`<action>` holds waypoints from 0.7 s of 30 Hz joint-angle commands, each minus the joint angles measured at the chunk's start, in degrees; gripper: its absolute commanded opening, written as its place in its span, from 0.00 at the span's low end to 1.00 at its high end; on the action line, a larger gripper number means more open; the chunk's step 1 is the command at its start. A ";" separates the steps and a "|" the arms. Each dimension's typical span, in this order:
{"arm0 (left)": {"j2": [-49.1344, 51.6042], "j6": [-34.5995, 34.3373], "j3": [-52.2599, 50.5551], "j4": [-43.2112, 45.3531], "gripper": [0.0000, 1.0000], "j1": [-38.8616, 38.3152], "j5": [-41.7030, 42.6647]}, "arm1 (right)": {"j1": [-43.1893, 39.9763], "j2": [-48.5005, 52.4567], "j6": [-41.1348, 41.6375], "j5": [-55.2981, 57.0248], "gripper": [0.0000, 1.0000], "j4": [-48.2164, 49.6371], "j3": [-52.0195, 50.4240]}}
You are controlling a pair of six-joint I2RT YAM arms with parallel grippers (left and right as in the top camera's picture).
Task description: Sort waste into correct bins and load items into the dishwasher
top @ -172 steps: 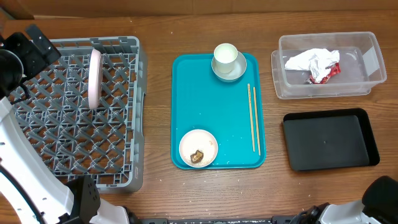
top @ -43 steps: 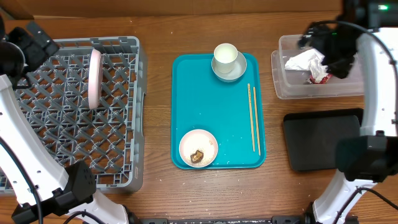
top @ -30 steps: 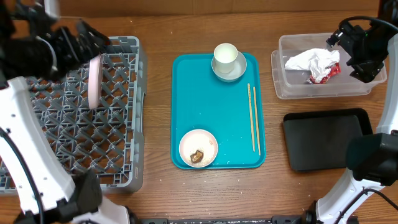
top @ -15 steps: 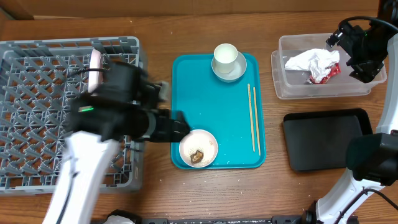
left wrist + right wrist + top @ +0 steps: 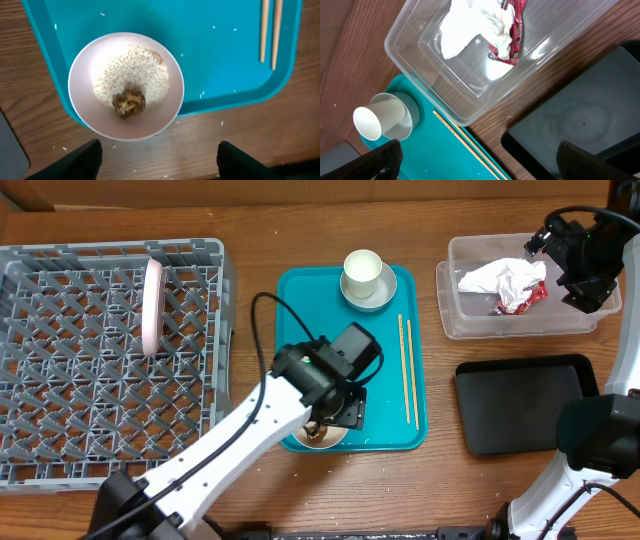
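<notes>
My left gripper (image 5: 159, 161) hangs open over the front bowl (image 5: 126, 85), which holds white rice and a brown food scrap (image 5: 129, 102); nothing is between the fingers. This bowl sits at the near edge of the teal tray (image 5: 320, 320), mostly under my left arm in the overhead view. Chopsticks (image 5: 408, 370) lie on the tray's right side. A white cup (image 5: 362, 268) stands in the second bowl (image 5: 372, 295) at the tray's far end. The plate (image 5: 152, 305) stands on edge in the grey rack (image 5: 60, 380). My right gripper (image 5: 487, 165) is open above the clear tub (image 5: 410, 55), which holds white paper (image 5: 470, 27) and a red wrapper (image 5: 516, 35).
A black tray (image 5: 530, 405) lies in front of the clear tub on the right. Loose rice grains (image 5: 64, 148) dot the wood near the front bowl and the teal tray. The rack fills the left side of the table.
My left arm has swung from over the rack across to the front bowl on the teal tray, its jaws narrowing a little. The right arm has moved in from the lower right to above the clear tub.
</notes>
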 commanded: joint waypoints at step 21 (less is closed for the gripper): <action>-5.77 1.01 42.93 -30.69 1.00 48.85 -22.18 | 0.04 -1.95 4.50 -3.17 1.00 4.20 1.01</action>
